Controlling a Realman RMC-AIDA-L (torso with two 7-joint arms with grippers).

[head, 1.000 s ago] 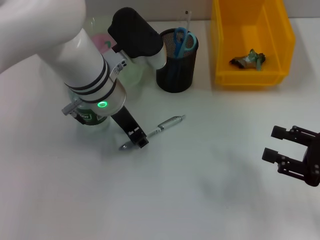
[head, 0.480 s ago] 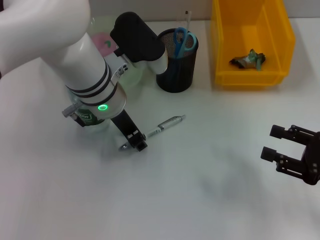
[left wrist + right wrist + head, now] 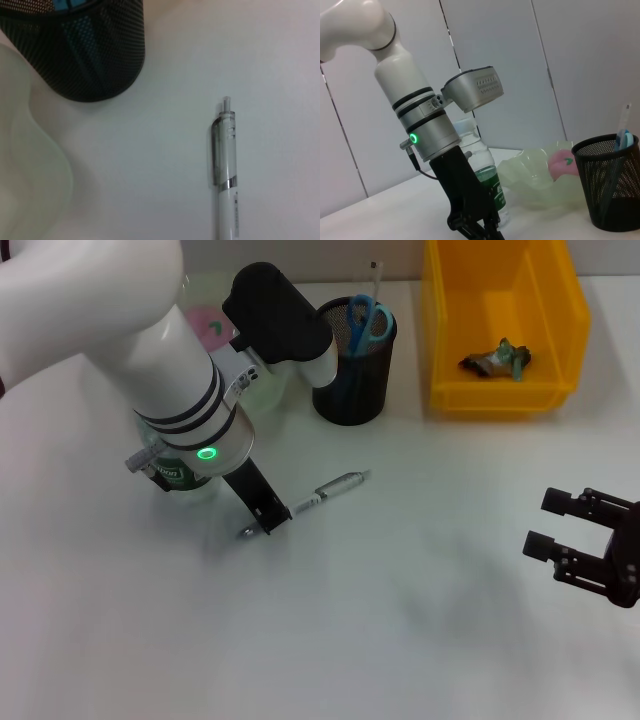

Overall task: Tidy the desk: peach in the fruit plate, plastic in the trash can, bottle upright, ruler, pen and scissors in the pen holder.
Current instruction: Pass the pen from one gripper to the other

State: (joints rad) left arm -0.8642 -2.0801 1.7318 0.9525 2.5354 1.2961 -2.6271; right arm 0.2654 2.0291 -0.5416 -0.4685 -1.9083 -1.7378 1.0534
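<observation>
On the white desk (image 3: 420, 620), left of its middle, the left gripper (image 3: 268, 522) is lowered onto the tip end of the pen (image 3: 325, 492); the fingers are hidden below the wrist in the head view and cut off at the frame edge in the right wrist view, so it cannot be told whether they are spread or closed on the barrel. The pen is seen lying flat. Its long axis is set on a diagonal, the clicker end pointing toward the desk's far right corner and the pen holder (image 3: 352, 360), the writing end toward the near left. In the left wrist view the clear clip section and a metal band are shown, with a white barrel below.

The pen is judged light, stiff and smooth, so it is likely to roll or slip under a loose pinch. A hold across the barrel, near its middle or just below the metal band, is judged best, with the jaws set square to the long axis.

Just behind the gripper the bottle (image 3: 185, 478) is stood upright, and behind that the fruit plate (image 3: 262, 385) carries the peach (image 3: 212, 324). The pen holder already contains the scissors (image 3: 366, 320). At the far right edge a yellow bin (image 3: 500, 390) holds crumpled plastic (image 3: 498, 358). The right gripper (image 3: 575, 538) is parked near the desk's near right corner, its fingers held apart and empty.
</observation>
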